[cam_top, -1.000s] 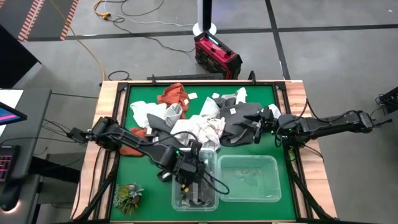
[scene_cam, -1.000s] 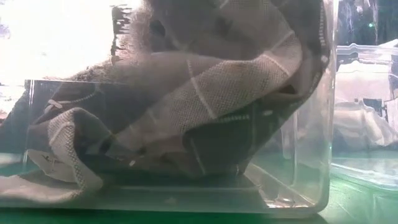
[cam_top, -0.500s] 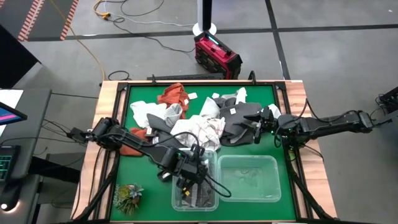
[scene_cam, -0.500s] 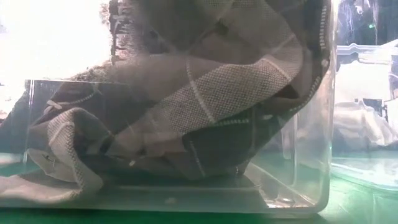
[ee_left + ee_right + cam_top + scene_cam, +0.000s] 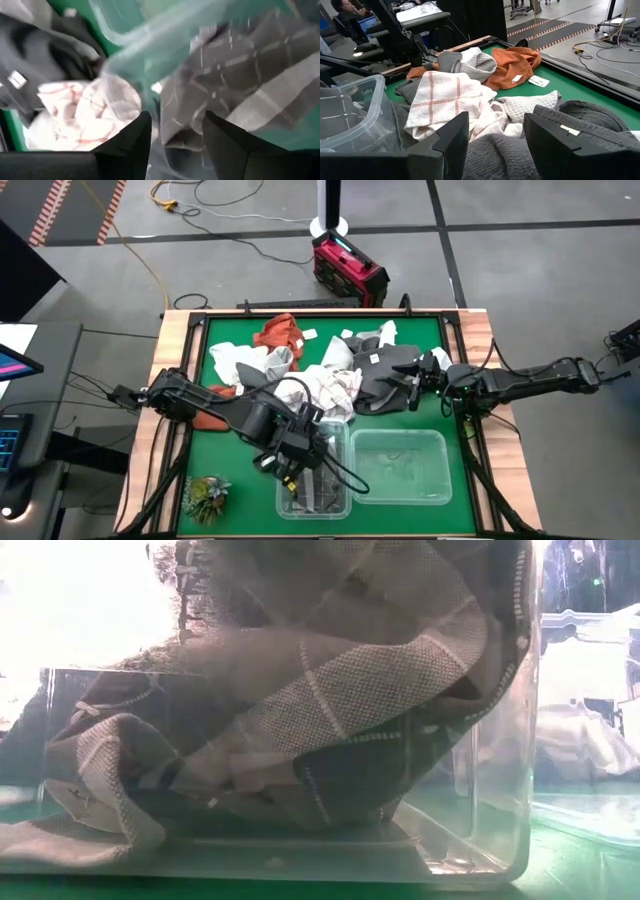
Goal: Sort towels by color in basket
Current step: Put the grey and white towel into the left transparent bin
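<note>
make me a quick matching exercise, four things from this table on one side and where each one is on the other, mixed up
Things:
1. grey checked towel
2. rust-orange towel
3. green plant tuft
4. right pincer

Places:
a. on the green mat, near its front left corner
b. inside the smaller clear bin
c. over the dark grey towels
d. far side of the mat, beside a white tag

Pairs: 1-b, 2-d, 3-a, 4-c
</note>
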Action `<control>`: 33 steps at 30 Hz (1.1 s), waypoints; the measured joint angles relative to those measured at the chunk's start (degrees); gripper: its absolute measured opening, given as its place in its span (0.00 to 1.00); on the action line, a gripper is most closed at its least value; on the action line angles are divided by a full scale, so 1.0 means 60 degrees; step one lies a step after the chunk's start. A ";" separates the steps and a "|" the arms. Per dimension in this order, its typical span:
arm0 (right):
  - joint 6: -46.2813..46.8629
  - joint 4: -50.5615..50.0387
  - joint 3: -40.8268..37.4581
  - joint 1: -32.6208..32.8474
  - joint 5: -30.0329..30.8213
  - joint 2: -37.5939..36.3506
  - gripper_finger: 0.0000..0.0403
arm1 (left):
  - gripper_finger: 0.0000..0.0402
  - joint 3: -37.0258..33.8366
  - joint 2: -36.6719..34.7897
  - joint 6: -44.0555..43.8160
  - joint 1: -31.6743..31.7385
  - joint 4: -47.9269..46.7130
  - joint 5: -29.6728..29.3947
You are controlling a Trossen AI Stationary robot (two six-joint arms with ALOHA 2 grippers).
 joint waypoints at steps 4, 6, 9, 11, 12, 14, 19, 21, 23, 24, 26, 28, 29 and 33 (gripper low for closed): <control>-0.0001 -0.0004 0.0000 0.0000 0.0000 -0.0003 0.54 | 0.42 0.0314 -0.0004 -0.0243 0.0007 0.0291 0.0901; -0.0001 -0.0011 0.0000 0.0000 0.0000 0.0001 0.54 | 0.42 0.0317 0.0086 -0.0406 0.0007 0.0364 0.1519; 0.0000 -0.0011 0.0000 0.0000 0.0000 0.0000 0.54 | 0.42 0.0323 0.0523 -0.0477 -0.0004 0.0179 0.1856; 0.0003 -0.0007 0.0000 0.0000 0.0000 -0.0001 0.54 | 0.42 0.0321 0.0960 -0.0367 0.0040 0.0112 0.2019; 0.0003 -0.0003 0.0000 0.0000 0.0000 -0.0003 0.54 | 0.42 0.0321 0.1188 -0.0282 0.0085 0.0181 0.2080; 0.0007 0.0037 0.0000 0.0000 0.0000 -0.0003 0.54 | 0.42 0.0321 0.1626 -0.0127 0.0199 0.0195 0.2094; 0.0018 0.0049 0.0000 0.0000 -0.0001 -0.0003 0.54 | 0.42 0.0316 0.2680 0.0334 0.0724 -0.0108 0.2590; 0.0017 0.0028 0.0000 0.0000 0.0000 -0.0003 0.54 | 0.42 0.0314 0.3043 0.0584 0.0857 -0.0302 0.2604; 0.0014 -0.0026 0.0000 0.0000 0.0000 0.0001 0.54 | 0.42 0.0327 0.3292 0.0768 0.0892 -0.0453 0.2451; 0.0010 -0.0043 0.0000 0.0000 0.0000 0.0001 0.54 | 0.42 0.0332 0.3391 0.0767 0.0892 -0.0466 0.2508; -0.0005 -0.0040 0.0000 0.0000 0.0000 -0.0003 0.54 | 0.42 0.0329 0.3678 0.0732 0.0836 -0.0434 0.2590; -0.0012 -0.0036 0.0000 0.0000 -0.0002 -0.0003 0.54 | 0.42 0.0333 0.3795 0.0649 0.0775 -0.0431 0.2589; -0.0012 -0.0035 0.0000 0.0000 0.0000 -0.0003 0.54 | 0.42 0.0308 0.3803 0.0572 0.0753 -0.0608 0.2558; -0.0008 -0.0022 0.0000 0.0000 -0.0001 -0.0003 0.54 | 0.42 0.0292 0.3588 0.0310 0.0701 -0.0709 0.2210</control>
